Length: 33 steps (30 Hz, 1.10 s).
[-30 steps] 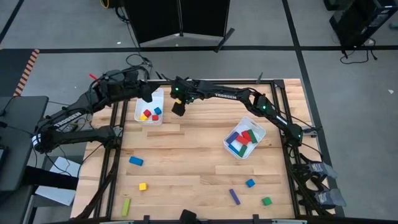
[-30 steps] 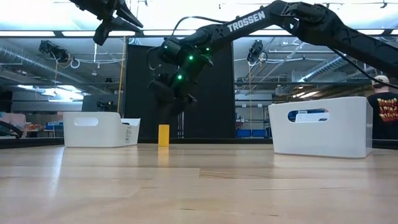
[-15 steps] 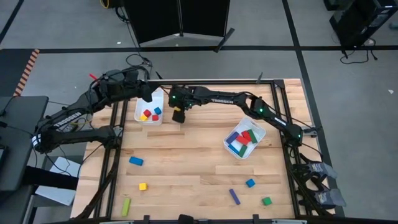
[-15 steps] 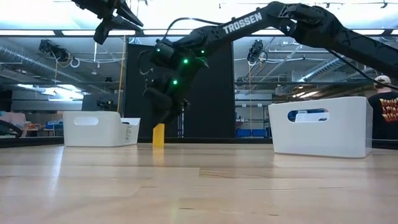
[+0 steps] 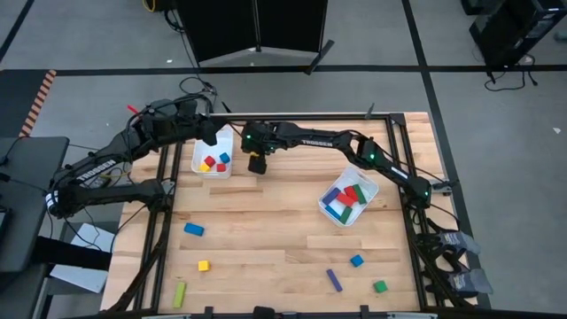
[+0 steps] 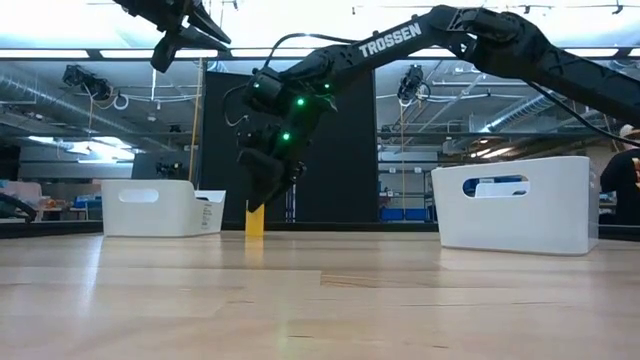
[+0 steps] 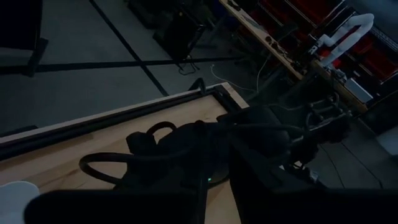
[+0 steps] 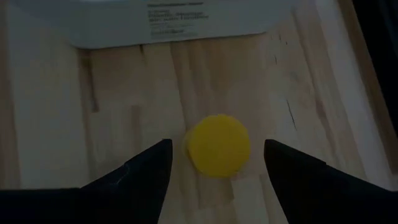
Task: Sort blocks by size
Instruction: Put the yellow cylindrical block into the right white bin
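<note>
A yellow round piece (image 8: pixel 219 148) stands upright on its end on the table (image 5: pixel 266 221), right beside the left white bin (image 5: pixel 213 152); it also shows in the low view (image 6: pixel 255 220). My right gripper (image 8: pixel 217 143) is open just above it, one finger on each side, touching nothing. In the high view the right gripper (image 5: pixel 257 162) hides part of the piece. My left gripper (image 6: pixel 187 35) is nearly closed, high above the left bin. Small red, yellow and blue blocks lie in the left bin. Longer blue, red and green blocks lie in the right bin (image 5: pixel 348 197).
Loose blocks lie toward the near edge: a blue one (image 5: pixel 193 229), a yellow cube (image 5: pixel 203 265), a yellow-green bar (image 5: pixel 180 293), a purple bar (image 5: pixel 334 280), a blue cube (image 5: pixel 356 260) and a green cube (image 5: pixel 379 286). Bare wood lies between the bins.
My right gripper has come down and a little toward the table's near edge, closing in on the top of the yellow piece.
</note>
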Available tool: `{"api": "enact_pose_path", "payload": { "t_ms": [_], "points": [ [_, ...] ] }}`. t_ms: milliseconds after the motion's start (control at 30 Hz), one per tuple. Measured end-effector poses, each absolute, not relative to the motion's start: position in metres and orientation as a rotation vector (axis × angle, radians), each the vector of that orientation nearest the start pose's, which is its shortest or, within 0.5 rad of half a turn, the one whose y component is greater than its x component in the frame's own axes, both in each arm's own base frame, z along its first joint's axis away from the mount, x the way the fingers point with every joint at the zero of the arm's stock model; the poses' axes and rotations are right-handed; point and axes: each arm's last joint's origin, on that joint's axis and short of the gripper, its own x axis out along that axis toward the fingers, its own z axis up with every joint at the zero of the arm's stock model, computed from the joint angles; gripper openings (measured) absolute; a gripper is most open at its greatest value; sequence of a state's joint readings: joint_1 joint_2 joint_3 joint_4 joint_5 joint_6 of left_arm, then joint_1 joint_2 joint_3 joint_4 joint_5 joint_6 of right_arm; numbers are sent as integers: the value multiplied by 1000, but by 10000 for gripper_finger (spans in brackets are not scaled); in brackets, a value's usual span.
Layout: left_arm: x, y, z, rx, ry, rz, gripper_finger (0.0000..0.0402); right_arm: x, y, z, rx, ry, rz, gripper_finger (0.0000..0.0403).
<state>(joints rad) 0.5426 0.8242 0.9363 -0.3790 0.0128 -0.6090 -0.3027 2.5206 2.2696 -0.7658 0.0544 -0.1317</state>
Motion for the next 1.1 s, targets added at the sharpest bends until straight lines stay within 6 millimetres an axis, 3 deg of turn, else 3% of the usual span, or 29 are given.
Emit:
{"api": "enact_pose_path", "payload": {
  "t_ms": [300, 767, 1100],
  "points": [
    [146, 88, 359, -664, 92, 591, 68, 513, -160, 172, -10, 1037, -242, 235],
    [146, 88, 359, -663, 92, 592, 68, 518, -155, 174, 49, 985, -282, 233],
    [146, 88, 359, -663, 92, 592, 68, 519, -153, 174, 67, 980, -289, 205]
  ]
}}
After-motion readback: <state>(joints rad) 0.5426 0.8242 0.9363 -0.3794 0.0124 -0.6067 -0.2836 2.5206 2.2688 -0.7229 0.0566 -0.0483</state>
